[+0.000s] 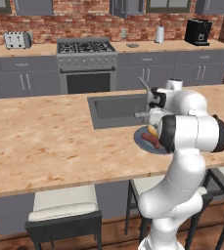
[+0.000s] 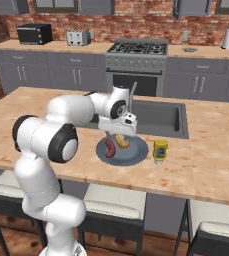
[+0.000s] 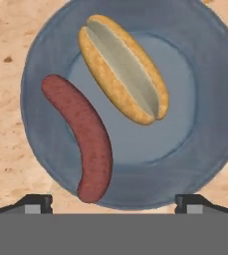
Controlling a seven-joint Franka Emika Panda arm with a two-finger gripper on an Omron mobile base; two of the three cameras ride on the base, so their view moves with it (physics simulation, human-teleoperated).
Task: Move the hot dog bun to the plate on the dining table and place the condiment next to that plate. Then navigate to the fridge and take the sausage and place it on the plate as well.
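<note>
The blue-grey plate (image 3: 205,124) lies on the dining table (image 2: 211,165), in front of the sink. On it the yellow-tan hot dog bun (image 3: 123,69) rests split side up. The red-brown sausage (image 3: 83,134) lies beside the bun, apart from it. My gripper (image 3: 113,201) hovers just above the plate, open, its fingertips wide apart and holding nothing. From the right base view the gripper (image 2: 117,131) points down over the sausage (image 2: 110,148) and bun (image 2: 122,141). The yellow condiment (image 2: 160,151) bottle stands upright just right of the plate (image 2: 136,152). In the left base view my arm hides part of the plate (image 1: 144,143).
The inset grey sink (image 2: 161,117) with its faucet (image 2: 133,92) sits right behind the plate. Stools (image 1: 64,207) stand under the table's near edge. A stove (image 1: 86,63), toaster (image 1: 16,39) and coffee machine (image 1: 198,31) line the back wall.
</note>
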